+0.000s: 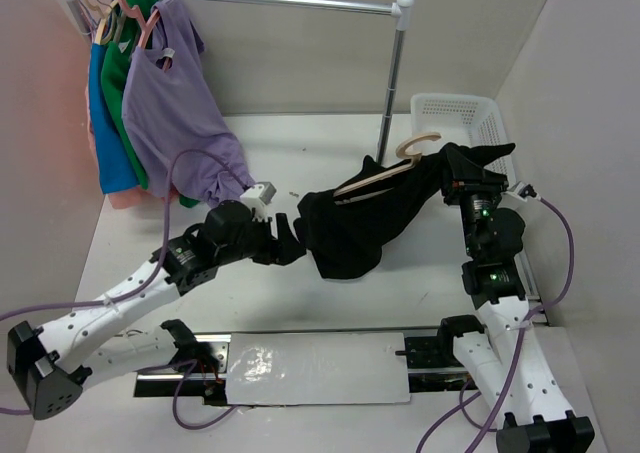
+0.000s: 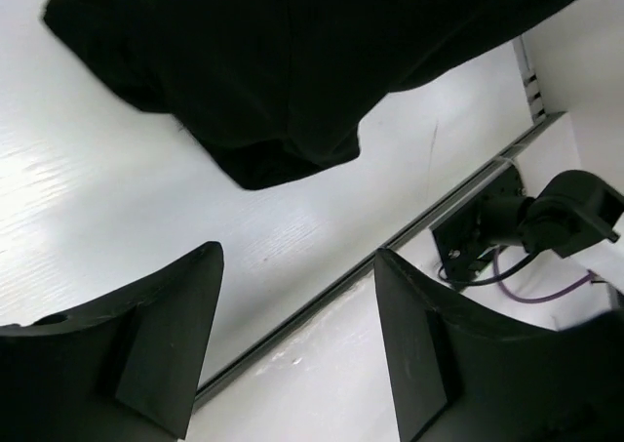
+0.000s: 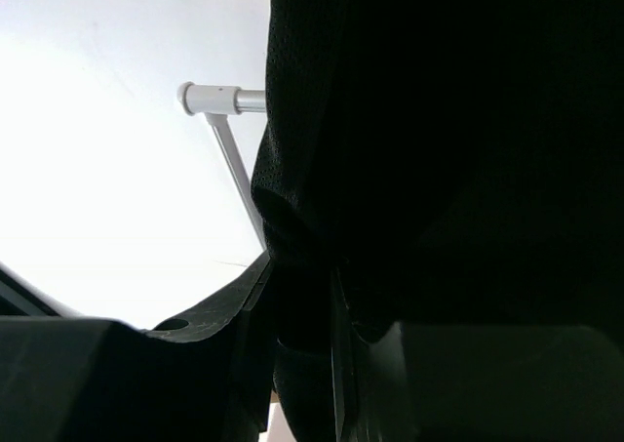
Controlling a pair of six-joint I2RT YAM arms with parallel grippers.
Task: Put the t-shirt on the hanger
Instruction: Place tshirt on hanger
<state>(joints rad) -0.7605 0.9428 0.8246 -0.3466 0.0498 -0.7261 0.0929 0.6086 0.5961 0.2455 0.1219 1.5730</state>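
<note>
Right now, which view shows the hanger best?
Top external: the hanger shows its hook and one arm poking out of the t-shirt. Left wrist shows only the t-shirt's underside, no hanger. Right wrist is half filled with black fabric; a pale sliver at the bottom edge might be it.

The left arm (image 1: 120, 298) and right arm (image 1: 520, 363) share white links dotted with small holes and black joint housings; purple cables (image 1: 560, 243) loop off each; the left claw (image 2: 297, 259) has broad matte-black fingers (image 2: 156, 344); small green lights (image 1: 478, 211), perhaps status LEDs, glow on the right arm.
</note>
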